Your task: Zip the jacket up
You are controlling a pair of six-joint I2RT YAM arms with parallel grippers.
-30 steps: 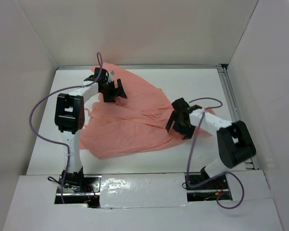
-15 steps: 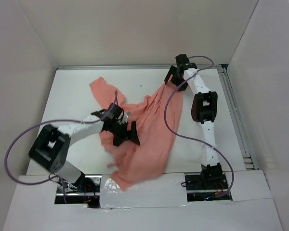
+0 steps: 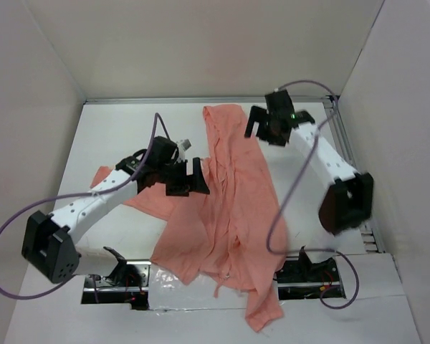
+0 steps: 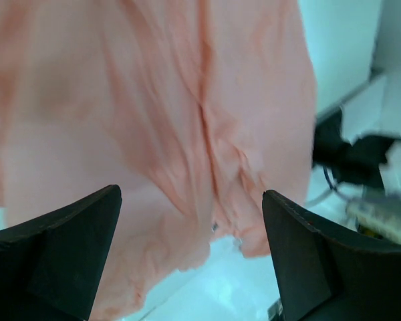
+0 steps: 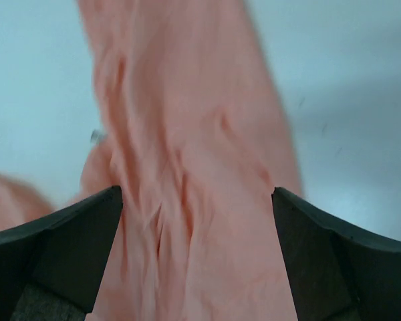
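Draped off the near edge of the flat white table (image 3: 115, 129), stretched to the far middle: salmon-pink thin fabric jacket (image 3: 236, 201) — unbunched since a moment ago. Left gripper (image 3: 188, 185) spread wide, empty; farther right, right gripper (image 3: 264, 129) likewise. Likely laid out for zipping.

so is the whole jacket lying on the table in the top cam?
No, the jacket spills past the near edge of the table, its end lying over the white front board.
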